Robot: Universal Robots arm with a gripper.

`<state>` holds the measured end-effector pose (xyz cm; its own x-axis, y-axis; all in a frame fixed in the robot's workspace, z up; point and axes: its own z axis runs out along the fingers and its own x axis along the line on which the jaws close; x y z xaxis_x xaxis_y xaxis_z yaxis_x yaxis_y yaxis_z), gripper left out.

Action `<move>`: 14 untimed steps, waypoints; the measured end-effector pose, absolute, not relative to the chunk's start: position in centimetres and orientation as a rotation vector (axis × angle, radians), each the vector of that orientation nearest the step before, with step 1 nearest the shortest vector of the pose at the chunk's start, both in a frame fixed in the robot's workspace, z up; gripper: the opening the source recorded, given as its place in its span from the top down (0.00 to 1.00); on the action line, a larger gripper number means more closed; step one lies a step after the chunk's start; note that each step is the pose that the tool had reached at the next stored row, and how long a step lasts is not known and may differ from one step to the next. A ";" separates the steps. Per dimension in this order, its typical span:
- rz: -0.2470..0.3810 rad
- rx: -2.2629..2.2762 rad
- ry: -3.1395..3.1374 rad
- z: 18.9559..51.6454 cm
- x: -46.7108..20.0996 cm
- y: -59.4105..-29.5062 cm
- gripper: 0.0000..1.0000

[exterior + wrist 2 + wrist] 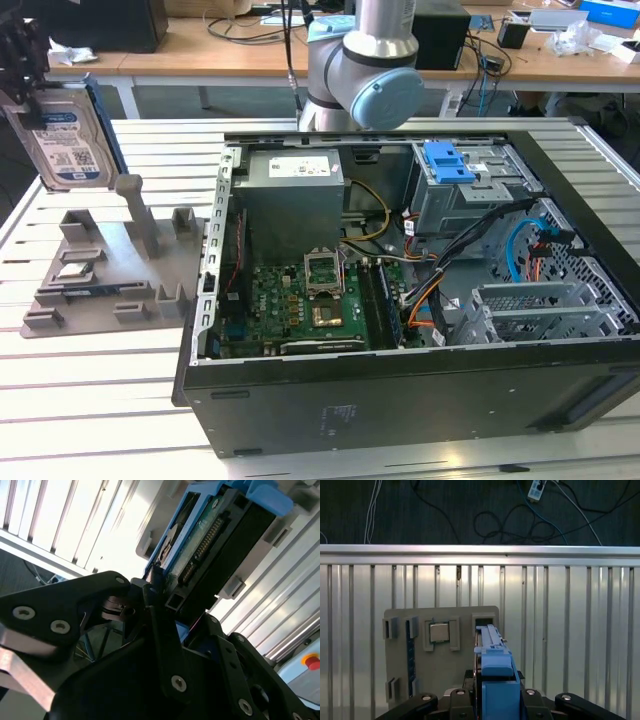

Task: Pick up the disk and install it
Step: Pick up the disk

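Note:
The disk (68, 145), a silver drive with a blue-and-white label in a blue caddy, hangs upright at the exterior view's far left, above the grey fixture (110, 270). My gripper (28, 85) is shut on its upper end. In the second wrist view the black fingers (155, 615) clamp the disk (210, 545), whose circuit-board side and connector face the camera. In the first wrist view the disk (495, 665) is seen edge-on with its blue tab, between the gripper (495, 702) fingers and over the fixture's slot.
The open computer case (400, 390) lies on the slatted table, to the exterior view's right of the fixture. It holds a grey power supply (290, 190), a motherboard (310, 300) and a drive bay with a blue latch (450, 160). A chip (440, 632) sits on the fixture (400, 680).

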<state>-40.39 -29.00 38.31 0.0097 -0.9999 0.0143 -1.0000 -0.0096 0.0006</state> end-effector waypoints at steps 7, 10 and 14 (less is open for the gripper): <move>0.015 2.225 -2.203 40.1 -40.4 -29.0 0.63; 0.015 2.225 -2.203 41.1 -40.4 -29.0 0.63; 0.015 2.225 -2.203 42.0 -40.4 -29.0 0.63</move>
<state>-40.40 -28.95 42.04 0.0096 -0.9999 0.0143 -1.0000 -0.0096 0.0006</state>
